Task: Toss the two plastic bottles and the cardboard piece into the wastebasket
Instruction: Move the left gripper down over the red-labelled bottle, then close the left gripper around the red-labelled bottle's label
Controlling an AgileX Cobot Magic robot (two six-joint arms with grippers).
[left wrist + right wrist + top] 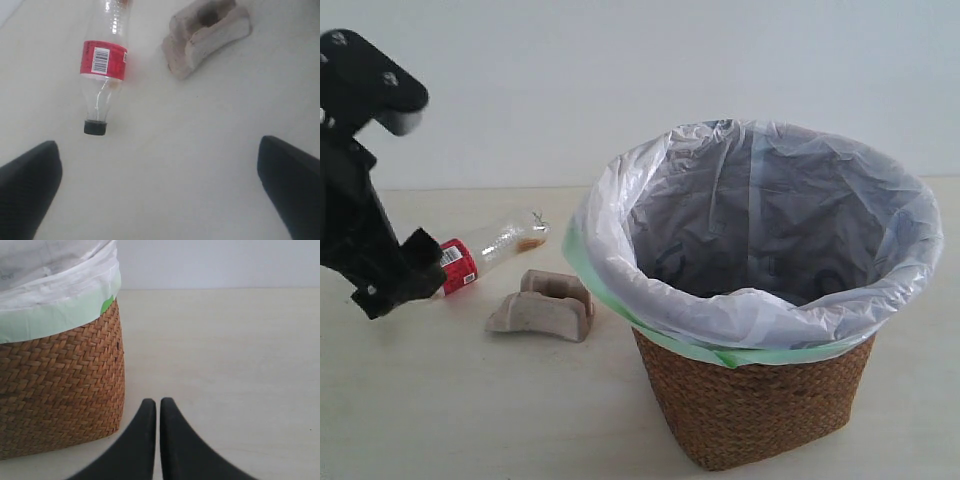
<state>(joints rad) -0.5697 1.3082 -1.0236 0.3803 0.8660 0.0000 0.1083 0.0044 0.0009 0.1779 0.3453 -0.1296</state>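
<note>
On the pale tabletop [440, 420], left side: slim clear plastic bottle with black cap and red label [495, 250] [103, 60] lies on its side, cap end pointing toward the left arm. Left fingers [30, 190], black, spread wide and holding nothing; the bottle lies ahead of them, not between them, untouched.

Just beside the bottle: small grey-beige moulded pulp cardboard piece [542, 308] [207, 37], humped and ridged, resting on the tabletop between the bottle and the basket. Apart from the bottle; contact with the basket liner cannot be told.

Right of both: round brown woven wicker wastebasket [750, 410] [60, 390], upright, lined with a crinkled white plastic bag, green at its edge. Right fingers [145, 430] pressed together, empty, low near the wicker wall.
</note>
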